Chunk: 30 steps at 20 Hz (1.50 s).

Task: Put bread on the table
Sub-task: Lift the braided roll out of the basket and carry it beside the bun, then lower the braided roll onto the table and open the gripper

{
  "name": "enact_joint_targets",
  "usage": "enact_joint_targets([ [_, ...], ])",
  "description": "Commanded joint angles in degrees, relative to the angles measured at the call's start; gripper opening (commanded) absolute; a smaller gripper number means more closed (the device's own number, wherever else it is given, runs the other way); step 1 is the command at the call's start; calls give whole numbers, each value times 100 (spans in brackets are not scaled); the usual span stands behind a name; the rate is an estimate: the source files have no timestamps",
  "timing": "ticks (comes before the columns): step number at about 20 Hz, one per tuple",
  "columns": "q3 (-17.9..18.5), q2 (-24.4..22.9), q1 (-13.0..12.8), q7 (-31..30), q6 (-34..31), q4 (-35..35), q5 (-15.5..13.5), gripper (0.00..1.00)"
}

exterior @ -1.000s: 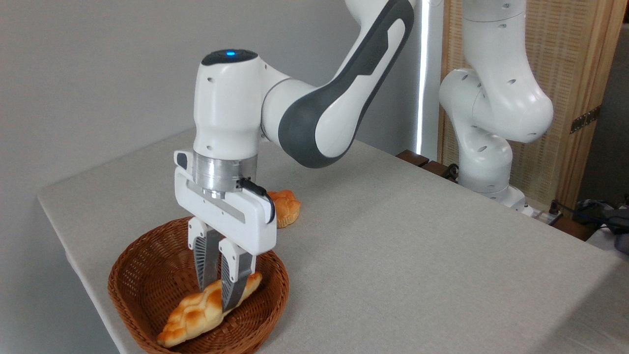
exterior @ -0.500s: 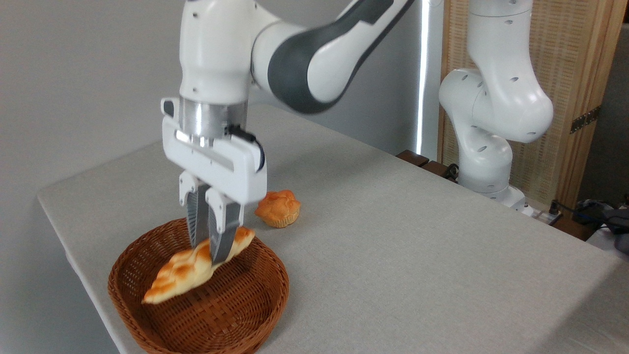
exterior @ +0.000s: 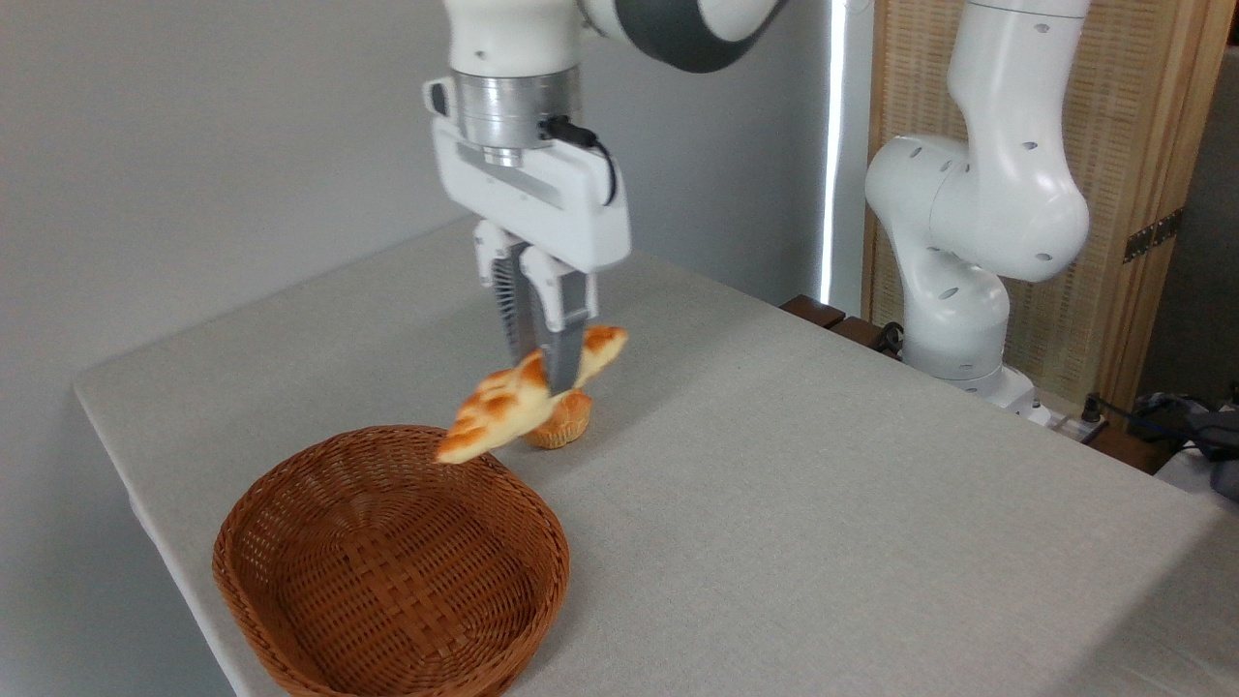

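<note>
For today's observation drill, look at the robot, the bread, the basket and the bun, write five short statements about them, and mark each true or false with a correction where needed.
1. The gripper is shut on the bread. True.
2. The bread lies in the basket. False: it hangs in the air, tilted, and nothing lies in the basket.
3. A small bun sits on the table beyond the basket. True.
4. The bun is inside the basket. False: it sits on the cloth outside it.
5. The bread rests on the table. False: it is held clear above it.

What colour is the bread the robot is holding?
Golden-brown with pale creases, in a braided pattern. The bread shows in the camera view, the only one, a little blurred.
</note>
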Motion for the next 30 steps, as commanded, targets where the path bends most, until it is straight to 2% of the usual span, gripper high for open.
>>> enact_joint_targets([
  [1,200,-541,-13,321,-175,-756,-95,34],
  [5,331,-533,-5,321,-228,-1178,-51,34],
  [8,349,-480,-13,321,-185,-1223,-51,34],
  [10,349,-392,-13,278,-167,-1223,-42,43],
  [12,349,-340,-22,277,-158,-1223,-25,63],
  [17,349,-234,-31,286,-70,-1214,-16,78],
  [20,349,-225,-31,286,-26,-1214,-16,96],
  [21,358,-225,-31,295,-9,-1214,-16,98],
  [30,349,-190,-31,312,-17,-1214,-7,100],
])
